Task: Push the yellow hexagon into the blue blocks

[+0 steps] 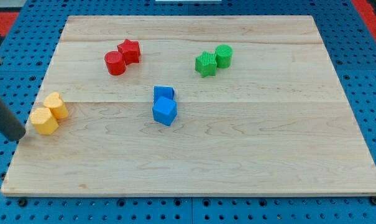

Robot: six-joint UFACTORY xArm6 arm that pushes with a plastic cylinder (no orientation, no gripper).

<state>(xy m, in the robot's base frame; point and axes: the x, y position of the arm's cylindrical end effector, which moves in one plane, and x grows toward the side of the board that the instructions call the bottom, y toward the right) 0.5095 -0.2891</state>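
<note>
Two blue blocks (165,104) mid-counter (250,149) | your yellow hexagon (44,121) untouched by left edge, well apart | my tip (17,138) just beside it | gripper fitted | push remains.

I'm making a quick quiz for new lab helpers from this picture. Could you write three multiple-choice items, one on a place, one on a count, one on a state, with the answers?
1. Where do the yellow blocks lie?
A. near the view's left edge
B. at the view's top right
C. in the middle

2. How many blocks are on the board?
A. six
B. eight
C. ten

3. How do the two blue blocks stand?
A. far apart
B. touching each other
C. stacked on a red block

Answers:
1 A: the yellow hexagon and the other yellow block sit at the left, just right of my tip.
2 B: four colours, two blocks each, on the board.
3 B: the blue blocks sit pressed together.
</note>
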